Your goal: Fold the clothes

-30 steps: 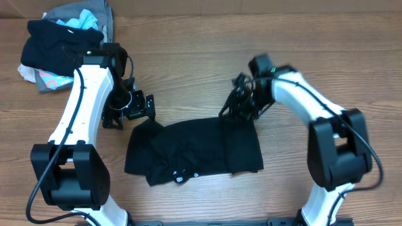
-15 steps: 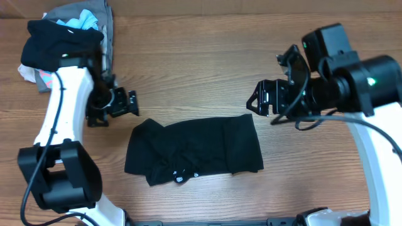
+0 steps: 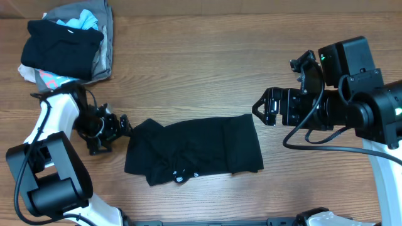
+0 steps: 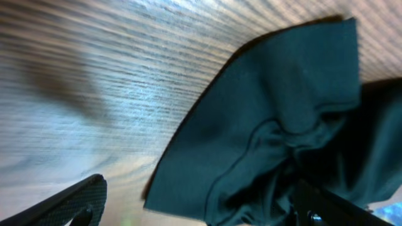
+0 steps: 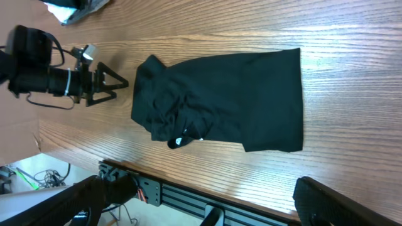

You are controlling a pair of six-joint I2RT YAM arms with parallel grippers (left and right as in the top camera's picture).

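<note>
Black T-shirt (image 3: 195,150) lies folded in a rough rectangle on the wooden table (image 3: 201,56), front centre, small white logo (image 3: 180,179) near its lower edge. The left end is rumpled and the right end is flat.

Left gripper (image 3: 119,127) is low, just beside the shirt's left edge, jaws spread wide and gripping nothing (the wrist view shows a sleeve corner on the table between the fingers).

Right gripper (image 3: 257,108) is raised near the shirt's upper right corner, jaws wide apart and empty.

Heap of mixed garments (image 3: 66,41) sits at the far left corner, well apart from the shirt.
</note>
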